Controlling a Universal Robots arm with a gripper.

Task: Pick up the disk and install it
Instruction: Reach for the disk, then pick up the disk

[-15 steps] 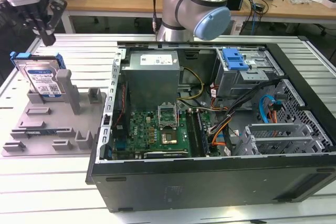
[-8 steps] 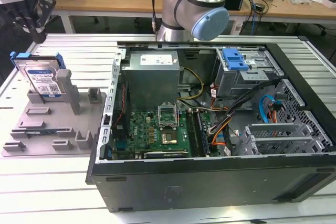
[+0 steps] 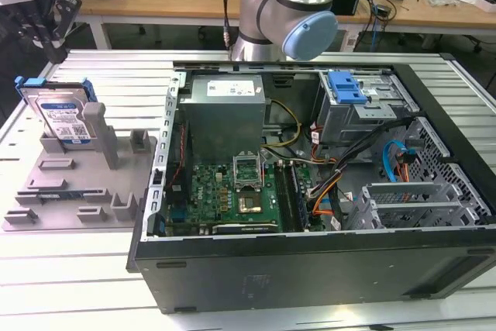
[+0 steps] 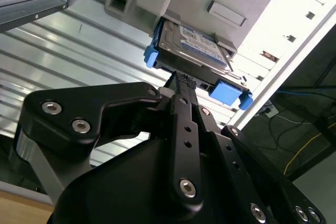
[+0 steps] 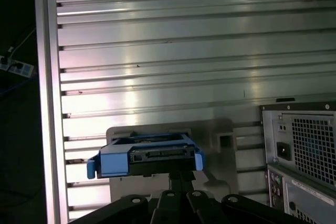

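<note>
The slotted table [image 3: 77, 284] carries the open computer case [image 3: 310, 269] and, at the exterior view's left, a grey holder [image 3: 74, 191] with the disk [image 3: 60, 114] standing on edge; the gripper [image 4: 181, 79], fingers together and empty, sits just short of it and might topple it
</note>
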